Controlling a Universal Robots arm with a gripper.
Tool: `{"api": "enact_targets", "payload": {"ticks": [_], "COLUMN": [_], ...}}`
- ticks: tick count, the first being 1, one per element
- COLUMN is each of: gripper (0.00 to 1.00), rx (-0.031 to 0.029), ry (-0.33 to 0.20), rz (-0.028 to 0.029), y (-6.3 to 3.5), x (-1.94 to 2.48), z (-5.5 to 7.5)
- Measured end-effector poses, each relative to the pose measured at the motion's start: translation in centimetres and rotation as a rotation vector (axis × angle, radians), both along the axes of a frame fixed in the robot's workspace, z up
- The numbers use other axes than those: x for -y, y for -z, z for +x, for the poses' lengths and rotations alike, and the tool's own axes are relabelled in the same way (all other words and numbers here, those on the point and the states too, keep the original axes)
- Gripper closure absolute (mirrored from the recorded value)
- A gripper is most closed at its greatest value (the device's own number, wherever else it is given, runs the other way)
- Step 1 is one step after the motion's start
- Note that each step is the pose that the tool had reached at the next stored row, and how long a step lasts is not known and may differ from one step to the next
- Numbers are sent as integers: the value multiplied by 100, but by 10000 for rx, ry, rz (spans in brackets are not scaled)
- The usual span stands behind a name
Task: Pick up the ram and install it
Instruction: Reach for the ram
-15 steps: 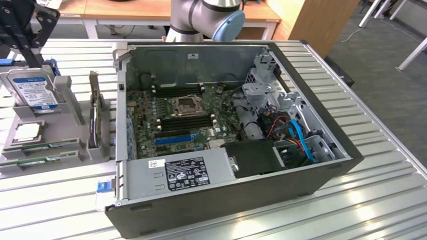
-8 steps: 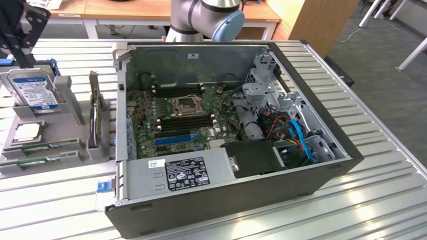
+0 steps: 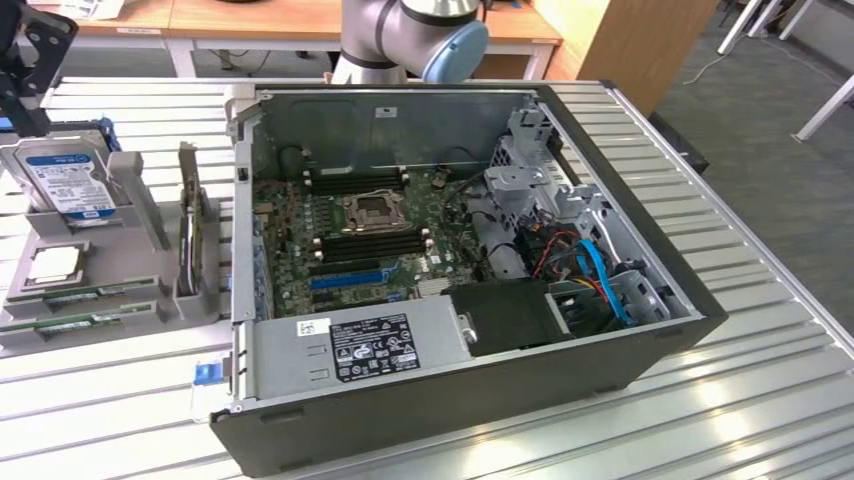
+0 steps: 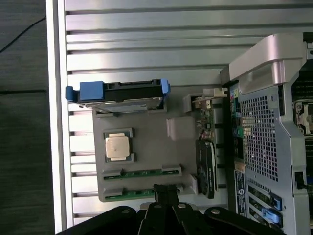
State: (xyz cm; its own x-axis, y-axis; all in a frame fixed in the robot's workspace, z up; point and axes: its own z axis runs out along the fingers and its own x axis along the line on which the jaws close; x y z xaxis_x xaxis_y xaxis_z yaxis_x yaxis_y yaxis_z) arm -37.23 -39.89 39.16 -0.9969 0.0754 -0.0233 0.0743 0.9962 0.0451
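Biggest thing first: a slatted metal table [image 3: 747, 400] with an open black PC case [image 3: 441, 420] lying on its side, and the grey robot arm [image 3: 414, 30] rising at the far edge behind it. Inside the case, the grey power supply [image 3: 360, 345] sits along the near wall. It has a black label and a small white sticker, both too small to read. Behind it is the green motherboard [image 3: 347, 240].

On the exterior view's left, just beside the case, is a grey holder tray [image 4: 146, 147]. At its far end a hard drive [image 3: 64, 180] stands upright, with a blue-and-white label whose text I can't make out. An expansion card [image 3: 191, 235] stands on edge in the side of the tray nearest the case.

The ram [image 4: 142, 192] stands on edge in the nearest slot of the tray, with a second stick [image 4: 142, 172] just beyond it. The square silver processor chip [image 4: 117, 146] sits between the sticks and the drive.

The gripper [image 4: 166, 188] hangs over the case-side end of the ram — fingers pinched together, holding nothing.
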Motion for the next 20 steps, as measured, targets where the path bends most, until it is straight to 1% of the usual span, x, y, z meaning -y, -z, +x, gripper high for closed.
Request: {"api": "enact_targets", "payload": {"ticks": [14, 20], "gripper": [90, 90], "rx": [0, 0], "ry": [0, 0], "rz": [0, 0], "y": [0, 0], "x": [0, 0], "z": [-164, -173]}}
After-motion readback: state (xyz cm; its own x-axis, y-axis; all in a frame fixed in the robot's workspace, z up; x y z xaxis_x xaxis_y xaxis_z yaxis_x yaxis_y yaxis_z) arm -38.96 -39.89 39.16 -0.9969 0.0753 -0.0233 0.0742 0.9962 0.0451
